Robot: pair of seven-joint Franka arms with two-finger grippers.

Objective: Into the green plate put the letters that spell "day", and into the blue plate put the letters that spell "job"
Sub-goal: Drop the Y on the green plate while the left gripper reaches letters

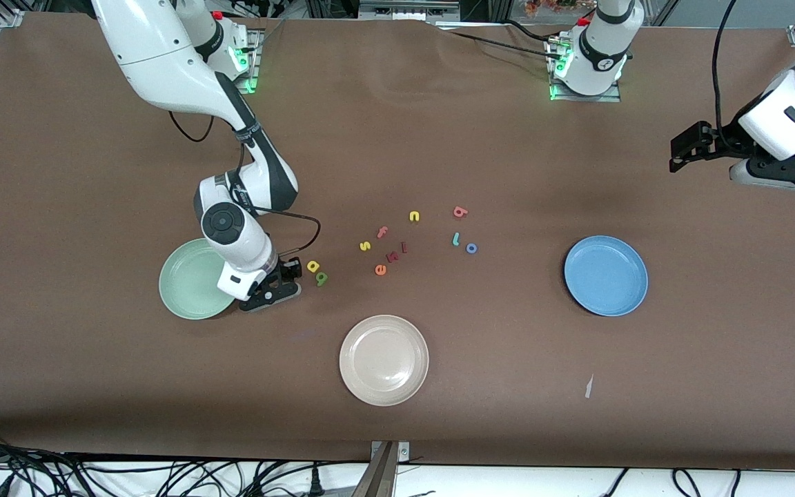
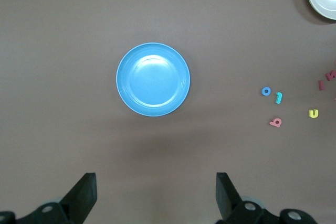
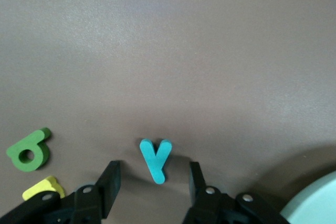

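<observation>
My right gripper (image 1: 292,278) is low over the table beside the green plate (image 1: 183,283), open. In the right wrist view the teal "y" (image 3: 156,158) lies flat between its fingers (image 3: 109,184), with a gap on each side. The dark green letter (image 3: 29,151) and the yellow letter (image 3: 44,187) lie close by, also seen as the yellow letter (image 1: 312,266) and the green letter (image 1: 321,278). The teal hooked letter (image 1: 455,239), blue "o" (image 1: 471,248) and pink "b" (image 1: 460,212) lie mid-table. The blue plate (image 1: 606,275) holds nothing. My left gripper (image 1: 678,153) waits open, high over the left arm's end of the table.
A beige plate (image 1: 384,359) sits nearer the front camera. Loose letters lie mid-table: a yellow "s" (image 1: 365,246), a salmon "f" (image 1: 382,232), a yellow "n" (image 1: 414,216), an orange "e" (image 1: 380,269) and red pieces (image 1: 392,256). A white scrap (image 1: 589,386) lies near the front edge.
</observation>
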